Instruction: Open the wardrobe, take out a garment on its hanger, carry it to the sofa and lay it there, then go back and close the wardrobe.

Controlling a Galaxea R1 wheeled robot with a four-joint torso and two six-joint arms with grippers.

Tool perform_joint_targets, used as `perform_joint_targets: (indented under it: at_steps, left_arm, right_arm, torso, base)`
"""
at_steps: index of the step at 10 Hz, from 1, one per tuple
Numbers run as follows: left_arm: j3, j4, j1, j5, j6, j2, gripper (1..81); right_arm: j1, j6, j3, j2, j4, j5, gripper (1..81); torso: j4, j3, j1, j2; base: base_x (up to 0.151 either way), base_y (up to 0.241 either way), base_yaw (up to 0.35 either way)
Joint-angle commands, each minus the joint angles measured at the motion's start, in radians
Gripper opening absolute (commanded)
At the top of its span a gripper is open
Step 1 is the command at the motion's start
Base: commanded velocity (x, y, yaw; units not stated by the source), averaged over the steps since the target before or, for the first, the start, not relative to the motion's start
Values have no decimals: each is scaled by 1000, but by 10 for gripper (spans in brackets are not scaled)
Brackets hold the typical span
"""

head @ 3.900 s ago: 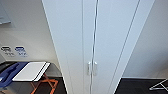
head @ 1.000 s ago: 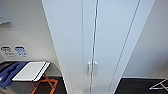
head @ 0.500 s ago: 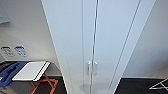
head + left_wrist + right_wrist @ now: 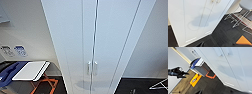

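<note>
The wardrobe [image 4: 100, 37] stands right in front of me, tall and white, with both doors shut. Its two small silver handles [image 4: 92, 68] sit side by side at the middle seam. The lower doors and their base edge show close up in the left wrist view [image 4: 199, 21] and in the right wrist view [image 4: 230, 65]. Dark parts of my left gripper [image 4: 218, 46] hang low before the wardrobe's foot, above the dark floor. Those of my right gripper [image 4: 216, 92] hang likewise near the wardrobe's lower corner. Neither touches the doors. The garment, hanger and sofa are hidden.
Left of the wardrobe stands a white-topped stand on orange legs [image 4: 32, 71] with a blue thing [image 4: 10, 73] beside it. A white chair with thin metal legs [image 4: 243, 7] stands to the right. An orange mat [image 4: 194, 80] lies on the floor. My own left gripper [image 4: 176, 72] shows further off.
</note>
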Motion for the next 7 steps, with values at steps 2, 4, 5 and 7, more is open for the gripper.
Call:
perform_joint_targets:
  at_steps: [2, 4, 5, 7]
  left_arm:
    - [-36, -25, -208, 100, 2, 20, 811]
    - [-71, -35, -251, 134, 2, 60, 811]
    - [-82, -35, -266, 145, 2, 77, 811]
    - [-96, -33, -297, 137, 2, 103, 811]
  right_arm:
    - [231, 38, -12, 13, 13, -98, 811]
    - [283, 55, -32, 32, 14, -118, 811]
    - [304, 57, -48, 38, 16, -124, 811]
    - [341, 74, -99, 58, 17, -146, 811]
  torso:
    - [0, 0, 0, 0]
    - [0, -1, 1, 0]
    - [0, -1, 1, 0]
    - [0, -2, 1, 1]
  base:
    - [0, 0, 0]
    - [0, 0, 0]
    - [0, 0, 0]
    - [0, 0, 0]
